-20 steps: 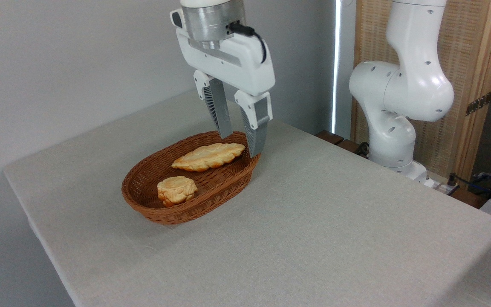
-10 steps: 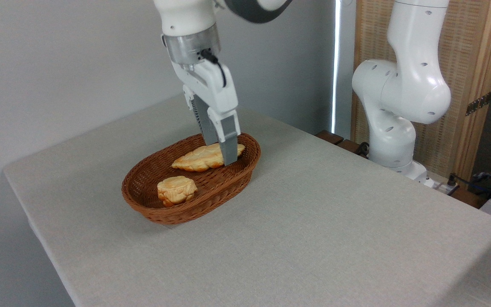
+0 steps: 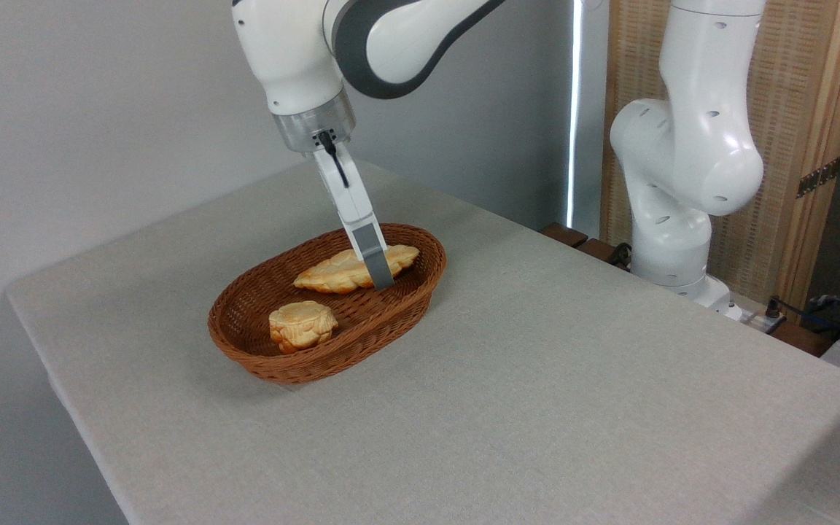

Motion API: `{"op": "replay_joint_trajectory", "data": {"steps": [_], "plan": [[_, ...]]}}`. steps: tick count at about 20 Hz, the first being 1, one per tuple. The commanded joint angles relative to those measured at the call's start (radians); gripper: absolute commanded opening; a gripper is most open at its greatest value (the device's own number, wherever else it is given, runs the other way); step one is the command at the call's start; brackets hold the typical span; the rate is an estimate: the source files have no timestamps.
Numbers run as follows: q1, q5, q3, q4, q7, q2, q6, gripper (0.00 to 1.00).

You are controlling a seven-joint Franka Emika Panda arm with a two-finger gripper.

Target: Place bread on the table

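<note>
Bread, a long braided golden-orange loaf with ridged lobes and tapered ends, lies in the far half of a brown oval wicker basket, which stands on the large surface covered in plain light grey-beige cloth. A small squat pale round bun sits in the near half of the basket, apart from the loaf. The white robot arm reaches down from above, and its claw is lowered into the basket at the loaf's right-hand part, seen edge-on so that one grey finger crosses in front of the loaf. The other finger is hidden behind it, so I cannot tell how far the claw is open or whether it has hold of the loaf. Judging from this, the task is at an early stage: the loaf is not yet lifted, and taking it out and setting it on the cloth are left.
</note>
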Motion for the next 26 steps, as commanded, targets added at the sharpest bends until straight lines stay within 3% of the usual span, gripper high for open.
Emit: {"op": "replay_joint_trajectory", "data": {"steps": [1,7,11,17,19,22,23,26], "plan": [[-0.040,-0.056,0.012,-0.012,0.019,0.009,0.015,1.00],[-0.084,-0.059,-0.001,-0.011,0.013,0.067,0.052,1.00],[-0.087,-0.059,-0.017,-0.011,0.011,0.110,0.121,1.00],[-0.087,-0.047,-0.043,-0.011,0.005,0.116,0.122,0.99],[-0.087,-0.046,-0.044,-0.011,0.005,0.116,0.124,0.65],[-0.087,-0.046,-0.044,-0.011,0.005,0.116,0.122,0.36],[-0.086,-0.047,-0.043,-0.011,0.005,0.116,0.121,0.30],[-0.086,-0.047,-0.044,-0.011,0.005,0.115,0.118,0.30]]}}
